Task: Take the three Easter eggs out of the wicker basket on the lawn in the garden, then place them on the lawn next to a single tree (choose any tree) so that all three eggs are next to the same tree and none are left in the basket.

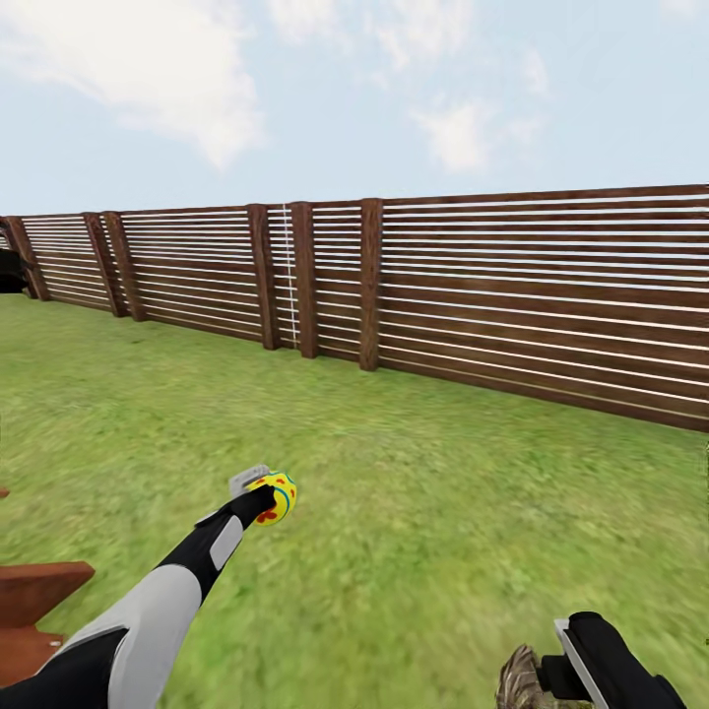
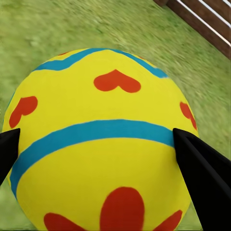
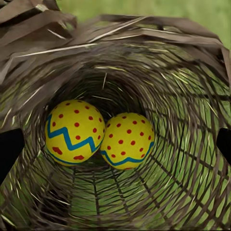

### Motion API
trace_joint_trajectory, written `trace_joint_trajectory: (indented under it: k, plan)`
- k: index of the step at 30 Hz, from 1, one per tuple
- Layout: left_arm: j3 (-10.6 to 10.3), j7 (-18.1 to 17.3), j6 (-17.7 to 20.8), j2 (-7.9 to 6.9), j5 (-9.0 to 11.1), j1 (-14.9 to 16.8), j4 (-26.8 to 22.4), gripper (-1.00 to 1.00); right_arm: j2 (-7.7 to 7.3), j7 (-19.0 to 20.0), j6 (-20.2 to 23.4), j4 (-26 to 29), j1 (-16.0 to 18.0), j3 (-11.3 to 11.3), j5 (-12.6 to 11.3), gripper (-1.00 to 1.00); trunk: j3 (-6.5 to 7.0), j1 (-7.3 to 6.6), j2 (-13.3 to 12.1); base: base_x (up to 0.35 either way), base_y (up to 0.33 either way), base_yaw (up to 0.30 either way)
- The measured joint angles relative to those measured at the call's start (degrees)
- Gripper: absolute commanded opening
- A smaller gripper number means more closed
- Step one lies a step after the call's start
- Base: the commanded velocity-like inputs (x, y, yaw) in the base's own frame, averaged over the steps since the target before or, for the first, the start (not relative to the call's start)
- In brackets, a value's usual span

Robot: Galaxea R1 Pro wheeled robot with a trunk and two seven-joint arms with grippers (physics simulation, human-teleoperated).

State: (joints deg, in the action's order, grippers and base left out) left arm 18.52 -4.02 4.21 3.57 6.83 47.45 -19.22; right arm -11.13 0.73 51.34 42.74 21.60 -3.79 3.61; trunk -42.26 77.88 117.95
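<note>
My left gripper (image 1: pixel 268 499) clamps one yellow heart-painted egg (image 2: pixel 98 139); two remain in brown wicker basket (image 3: pixel 192 159); right gripper's state unclear; next, find a tree

Right wrist camera peers closely into wicker basket (image 3: pixel 192 144).

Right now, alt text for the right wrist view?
Two yellow Easter eggs with red dots and blue zigzag bands lie touching side by side at the bottom of a brown open-weave wicker basket, seen from above down its mouth. Green lawn shows past the rim, and the right tool's dark fingertips sit at the picture's edges.
</note>
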Motion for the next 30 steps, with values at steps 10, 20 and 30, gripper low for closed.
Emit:
trace_joint_trajectory:
  k: [10, 20, 30]
  plan:
    - [0.00, 0.00, -0.08, 0.26, -0.03, 0.00, 0.00, -1.00, -0.05, 0.00, 0.00, 0.00, 0.00, -0.03, -0.01, 1.00, -0.35, 0.40, 0.79, -0.013, 0.000, 0.000]
    - [0.00, 0.00, -0.01, 0.35, -0.05, 0.00, 0.00, -1.00, -0.18, 0.00, 0.00, 0.00, 0.00, -0.16, -0.02, 1.00, -2.15, 2.60, 4.80, 0.000, 0.000, 0.000]
    - [0.00, 0.00, 0.00, 0.28, -0.05, 0.00, 0.00, -1.00, -0.14, 0.00, 0.00, -0.02, 0.00, -0.17, -0.01, 1.00, -3.94, 4.79, 8.81, 0.000, 0.000, 0.000]
